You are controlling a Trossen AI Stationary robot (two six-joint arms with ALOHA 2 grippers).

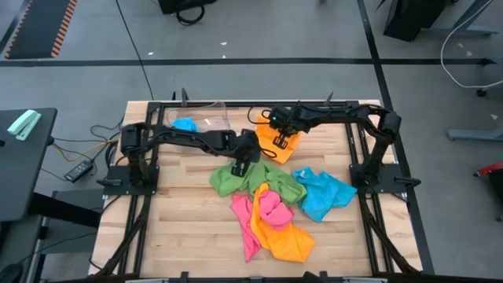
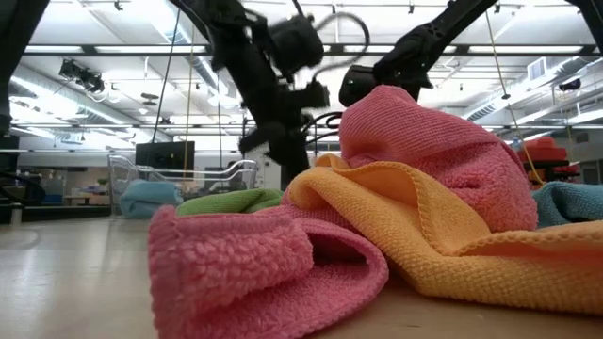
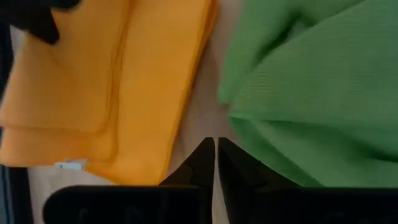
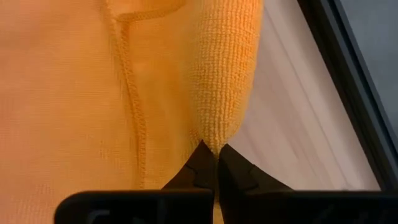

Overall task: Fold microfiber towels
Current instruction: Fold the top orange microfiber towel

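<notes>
At the worktop [image 1: 181,212], a blue towel [image 1: 185,124] already sits in the clear bin [image 1: 206,119] at eleven o'clock, the left gripper [image 1: 240,168] hovers, fingers together and empty, beside the green towel [image 1: 236,179], the right gripper [image 1: 280,135] pinches the folded orange towel [image 1: 277,146] at twelve, and four crumpled towels [image 1: 275,211] await folding at centre.

no readable text, label, brand, number or sign shows in any view.

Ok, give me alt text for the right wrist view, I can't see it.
The right pincer is shut on the folded edge of an orange towel that fills most of the view. Pale wooden table shows beside it, with a dark frame rail beyond.
</notes>
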